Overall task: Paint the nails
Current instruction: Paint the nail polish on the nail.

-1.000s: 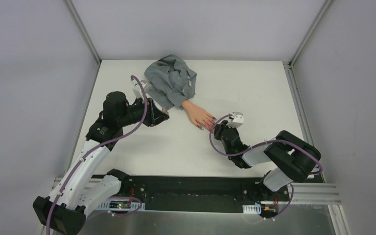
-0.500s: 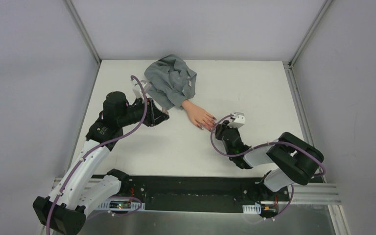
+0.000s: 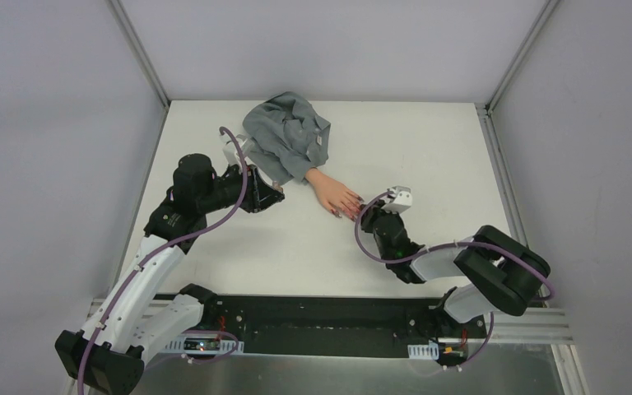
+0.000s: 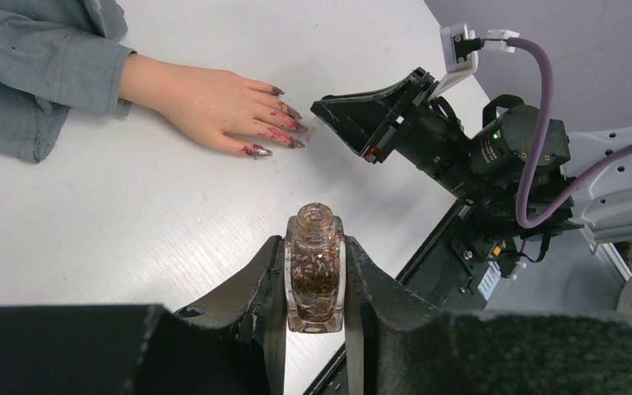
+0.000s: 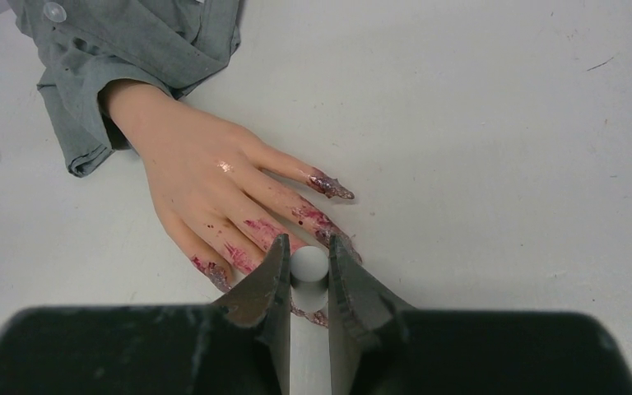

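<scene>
The nails [image 5: 329,187], smeared dark red on the fake hand [image 5: 189,173], lie just under and ahead of the right gripper [image 5: 308,248]. Its jaws pinch the white brush cap [image 5: 309,265] upright, bristles hidden below, probably on a middle fingertip; well apart on the sleeve side, the left gripper [image 4: 315,247] clamps the uncapped polish bottle [image 4: 315,284], likely for re-dipping

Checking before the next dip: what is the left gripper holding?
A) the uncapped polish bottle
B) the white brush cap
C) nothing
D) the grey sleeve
A: the left gripper is shut on the uncapped polish bottle, which stands upright between its jaws in the left wrist view.
</scene>
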`<state>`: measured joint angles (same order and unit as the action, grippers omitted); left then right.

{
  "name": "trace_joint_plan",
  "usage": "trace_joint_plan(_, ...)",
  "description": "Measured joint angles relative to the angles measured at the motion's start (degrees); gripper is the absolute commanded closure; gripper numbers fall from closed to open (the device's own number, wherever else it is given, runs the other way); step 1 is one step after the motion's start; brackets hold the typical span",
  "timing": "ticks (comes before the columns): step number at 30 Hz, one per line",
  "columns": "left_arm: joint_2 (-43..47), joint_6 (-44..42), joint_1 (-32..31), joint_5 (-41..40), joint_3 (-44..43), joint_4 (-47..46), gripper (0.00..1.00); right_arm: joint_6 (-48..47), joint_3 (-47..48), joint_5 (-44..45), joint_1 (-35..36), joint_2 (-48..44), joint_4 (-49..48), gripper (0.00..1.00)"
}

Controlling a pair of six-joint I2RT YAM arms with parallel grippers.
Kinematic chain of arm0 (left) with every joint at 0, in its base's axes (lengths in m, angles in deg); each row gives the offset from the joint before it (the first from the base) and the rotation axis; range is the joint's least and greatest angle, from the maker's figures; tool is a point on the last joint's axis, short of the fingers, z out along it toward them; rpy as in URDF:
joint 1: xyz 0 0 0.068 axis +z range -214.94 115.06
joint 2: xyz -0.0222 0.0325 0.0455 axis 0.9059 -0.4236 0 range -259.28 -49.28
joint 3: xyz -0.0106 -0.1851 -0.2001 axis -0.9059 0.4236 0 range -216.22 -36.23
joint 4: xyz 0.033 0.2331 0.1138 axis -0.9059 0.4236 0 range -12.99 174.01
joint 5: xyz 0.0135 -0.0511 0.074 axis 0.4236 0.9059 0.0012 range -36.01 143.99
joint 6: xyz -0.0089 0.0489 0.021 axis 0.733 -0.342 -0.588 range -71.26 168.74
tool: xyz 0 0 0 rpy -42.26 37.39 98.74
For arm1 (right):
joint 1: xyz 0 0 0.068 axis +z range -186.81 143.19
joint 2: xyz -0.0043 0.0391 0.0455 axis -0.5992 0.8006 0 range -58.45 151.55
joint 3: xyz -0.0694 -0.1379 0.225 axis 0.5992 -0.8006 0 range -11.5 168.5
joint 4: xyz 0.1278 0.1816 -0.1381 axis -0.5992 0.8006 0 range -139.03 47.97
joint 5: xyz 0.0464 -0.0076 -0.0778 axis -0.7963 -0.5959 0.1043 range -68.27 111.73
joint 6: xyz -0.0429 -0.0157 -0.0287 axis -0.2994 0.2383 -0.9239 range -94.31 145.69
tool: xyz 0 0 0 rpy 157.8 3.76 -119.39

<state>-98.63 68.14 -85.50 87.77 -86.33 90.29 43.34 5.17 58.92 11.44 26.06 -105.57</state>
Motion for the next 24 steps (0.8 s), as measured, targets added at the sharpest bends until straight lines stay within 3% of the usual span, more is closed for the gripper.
trace_joint_plan(24, 0.0, 0.0, 0.0, 0.0, 0.0, 0.0, 1.0, -0.1, 2.9, -1.0, 0.0, 4.7, -0.7, 1.0)
